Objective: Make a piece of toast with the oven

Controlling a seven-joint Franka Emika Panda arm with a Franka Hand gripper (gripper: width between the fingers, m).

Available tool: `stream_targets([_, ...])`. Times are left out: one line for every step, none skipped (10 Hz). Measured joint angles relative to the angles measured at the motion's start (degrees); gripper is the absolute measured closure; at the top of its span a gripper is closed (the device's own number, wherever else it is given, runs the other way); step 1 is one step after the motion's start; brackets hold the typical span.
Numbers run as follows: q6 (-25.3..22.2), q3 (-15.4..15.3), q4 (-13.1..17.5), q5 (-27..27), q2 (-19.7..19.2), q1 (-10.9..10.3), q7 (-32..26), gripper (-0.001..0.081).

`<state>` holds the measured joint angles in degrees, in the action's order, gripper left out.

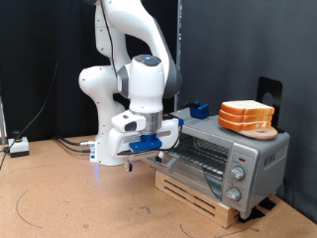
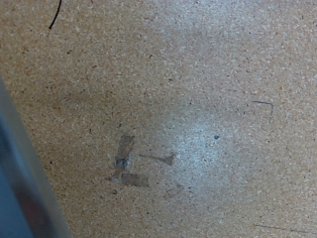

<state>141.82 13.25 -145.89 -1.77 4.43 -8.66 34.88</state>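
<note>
Three bread slices (image 1: 247,116) sit stacked on top of the oven (image 1: 223,159) at the exterior view's right; you have none inside yet, so the toasting itself looks not yet begun. The oven rests on a low wooden pallet (image 1: 198,193), its door hanging open. Your pincer (image 1: 142,145) hangs just beside the oven's left end, empty as far as shows; its fingers are apart. A small blue block (image 1: 199,110) lies behind on the oven top. Black curtains back the brown particle-board surface (image 1: 79,198). In the wrist view you see only speckled board with a scrap of clear tape (image 2: 129,169) and a grey edge.
</note>
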Motion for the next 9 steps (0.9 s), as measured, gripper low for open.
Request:
stream_targets([0.5, 0.1, -0.1, 1.4, 0.0, 0.0, -0.7, -0.0003])
stream_targets([1.7, -0.1, -0.1, 3.6, -0.1, -0.2, -1.2, -0.0003])
stream_targets([2.0, -0.2, 0.0, 5.5, -0.1, -0.3, -2.2, -0.0003])
stream_targets([2.0, -0.2, 0.1, 6.9, 0.0, -0.3, -3.2, -0.0003])
stream_targets([2.0, -0.3, 0.1, 7.1, 0.0, -0.3, -3.4, -0.0003])
stream_targets([2.0, -0.3, 0.1, 7.1, 0.0, -0.3, -3.4, -0.0003])
stream_targets([2.0, -0.3, 0.1, 7.1, 0.0, -0.3, -3.4, -0.0003])
stream_targets([2.0, -0.3, 0.1, 7.2, 0.0, -0.3, -3.4, -0.0003])
stream_targets([2.0, -0.3, 0.1, 7.4, 0.1, -0.3, -3.4, -0.0003])
